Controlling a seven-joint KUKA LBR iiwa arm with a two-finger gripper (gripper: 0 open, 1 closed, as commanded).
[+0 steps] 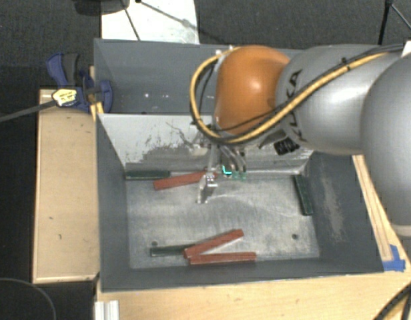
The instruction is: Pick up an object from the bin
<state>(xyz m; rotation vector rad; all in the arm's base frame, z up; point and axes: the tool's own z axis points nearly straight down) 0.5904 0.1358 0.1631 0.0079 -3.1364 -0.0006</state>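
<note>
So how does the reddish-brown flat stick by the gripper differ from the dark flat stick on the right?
The reddish-brown flat stick lies crosswise, one end beside the gripper; the dark flat stick runs front to back, well apart from the gripper. The first is red-brown, the second near-black. Both are slim, straight strips.

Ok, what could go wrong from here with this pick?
The gripper is down at the right end of the red-brown stick by the back wall, not its middle: a grab there may let it swing or slip. Another dark stick lies close beside that stick's left end and might get dragged.
</note>
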